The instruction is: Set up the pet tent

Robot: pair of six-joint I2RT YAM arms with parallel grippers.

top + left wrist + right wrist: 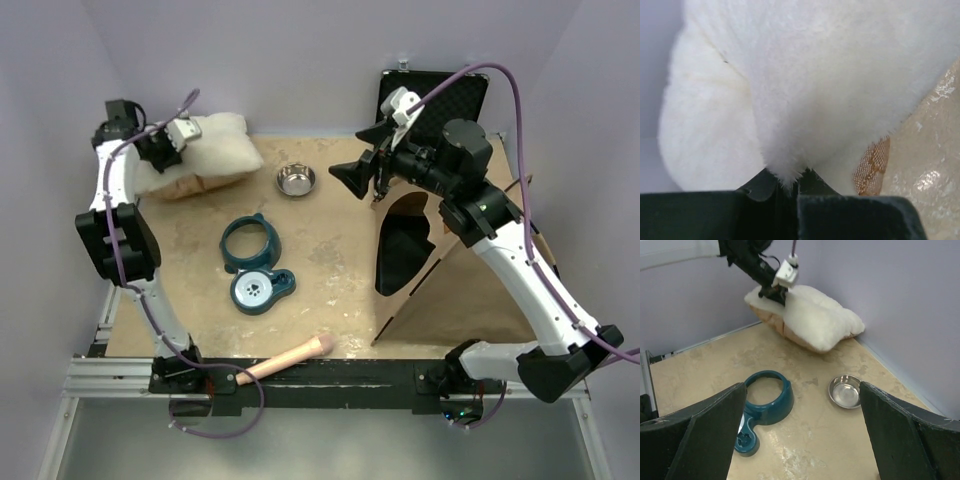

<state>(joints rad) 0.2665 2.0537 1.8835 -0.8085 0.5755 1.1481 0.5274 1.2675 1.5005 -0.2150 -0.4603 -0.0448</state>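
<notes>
The pet tent [470,290] stands at the right of the table, a tan-brown pyramid with a dark opening [402,248] facing left. It does not show in either wrist view. My right gripper [362,157] is open and empty, held above the table just left of the tent's top; its wide-apart fingers [700,432] frame the table in the right wrist view. My left gripper [165,148] is at the far left, shut on the edge of the fluffy white pillow [210,150]. The pinched fur shows in the left wrist view [790,180].
A steel bowl [295,180] sits at the back centre. A teal ring stand [250,243] and a teal paw-print dish [260,290] lie mid-table. A peach stick [285,360] lies at the front edge. A black case [440,100] stands open behind the tent.
</notes>
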